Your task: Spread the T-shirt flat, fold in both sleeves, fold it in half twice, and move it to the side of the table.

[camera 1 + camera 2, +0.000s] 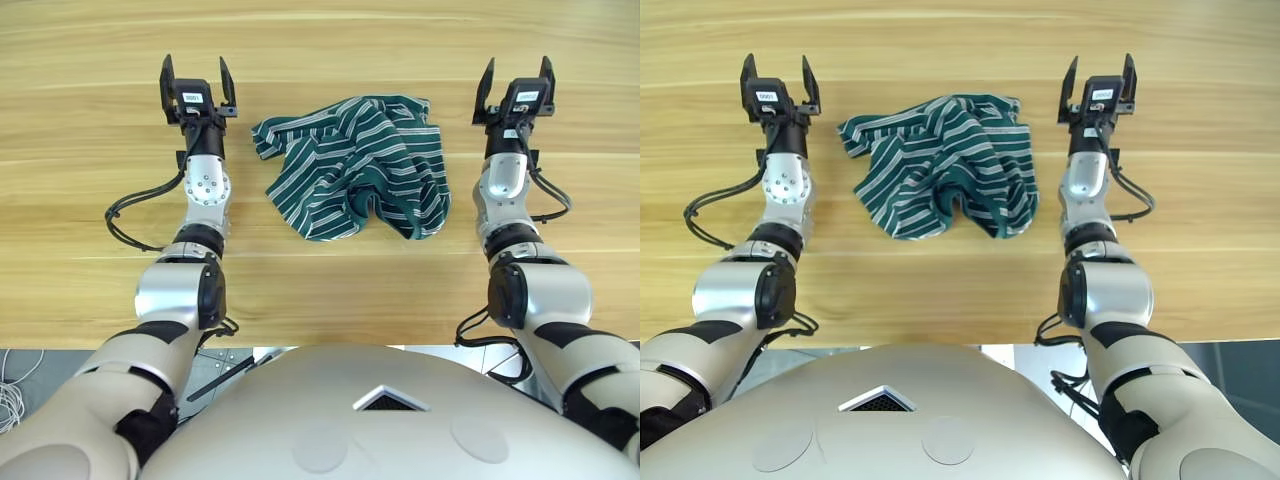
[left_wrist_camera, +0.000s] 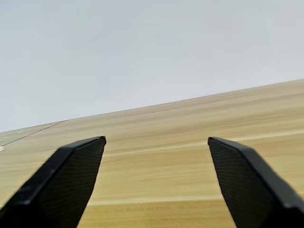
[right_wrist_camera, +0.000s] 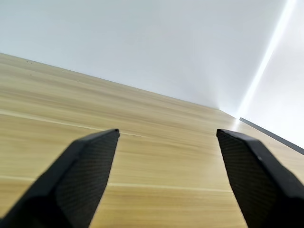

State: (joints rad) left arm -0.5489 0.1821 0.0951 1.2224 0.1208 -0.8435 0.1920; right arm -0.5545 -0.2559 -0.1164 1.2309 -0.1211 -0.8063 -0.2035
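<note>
A dark green T-shirt with white stripes (image 1: 355,165) lies crumpled in a heap on the wooden table (image 1: 320,40), between my two arms. My left gripper (image 1: 196,70) is open, a short way to the left of the heap, with nothing between its fingers. To the right of the shirt my right gripper (image 1: 517,72) also stands open and holds nothing. Both point toward the table's far side. The wrist views look out between the spread black fingertips (image 2: 71,180) (image 3: 80,175) over bare wood to a pale wall.
Light wood stretches around the shirt on all sides, with wide room beyond the grippers and to both flanks. The table's near edge (image 1: 330,345) runs just in front of my torso. Black cables loop from both forearms.
</note>
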